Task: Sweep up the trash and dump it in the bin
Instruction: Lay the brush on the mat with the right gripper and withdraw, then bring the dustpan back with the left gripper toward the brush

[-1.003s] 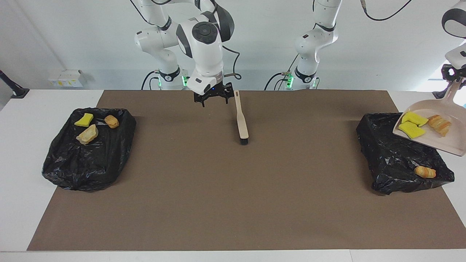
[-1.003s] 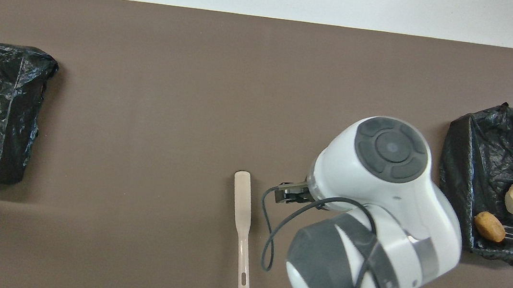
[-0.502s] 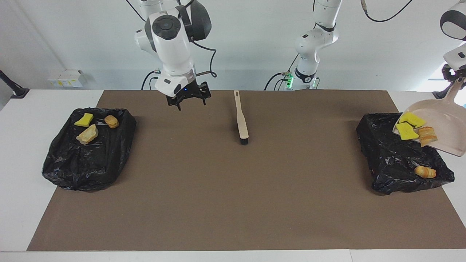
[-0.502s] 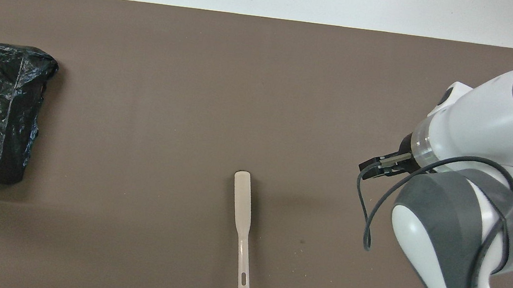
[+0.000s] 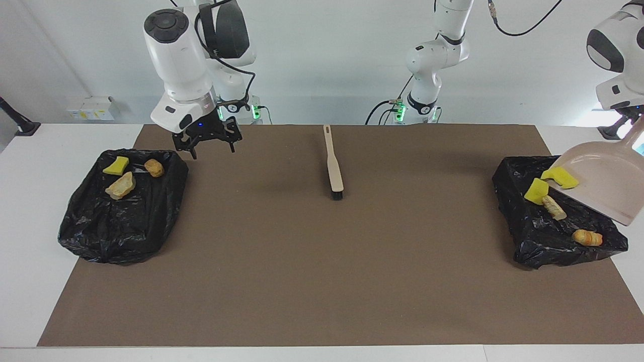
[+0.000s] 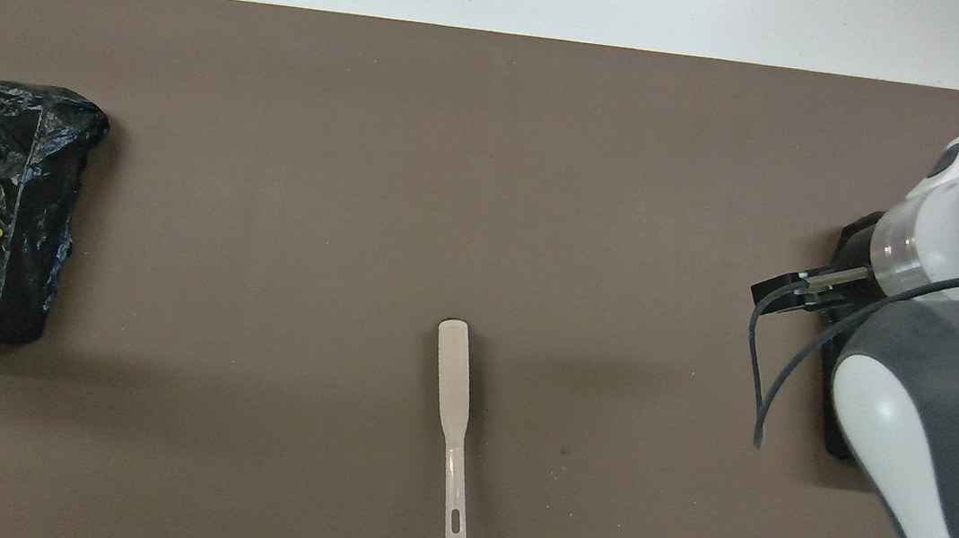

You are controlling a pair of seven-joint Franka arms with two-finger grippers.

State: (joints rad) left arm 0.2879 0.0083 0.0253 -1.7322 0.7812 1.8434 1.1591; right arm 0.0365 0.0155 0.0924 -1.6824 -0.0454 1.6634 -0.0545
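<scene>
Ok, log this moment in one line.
left gripper: shut on dustpan, tipping trash into bin | right gripper: open | brush: on mat

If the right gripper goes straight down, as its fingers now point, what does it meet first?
Probably the rim of the black bin at the right arm's end of the table, or the brown mat just beside it. The open right gripper hangs over that edge; depth is unclear.

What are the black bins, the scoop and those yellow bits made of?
The bins look lined with thin glossy plastic film: black, crinkled, with shiny highlights. The dustpan seems smooth matte beige plastic, probably rigid. The yellow pieces look like soft sponge foam, judging by their blocky cut shapes and dull surface.
</scene>
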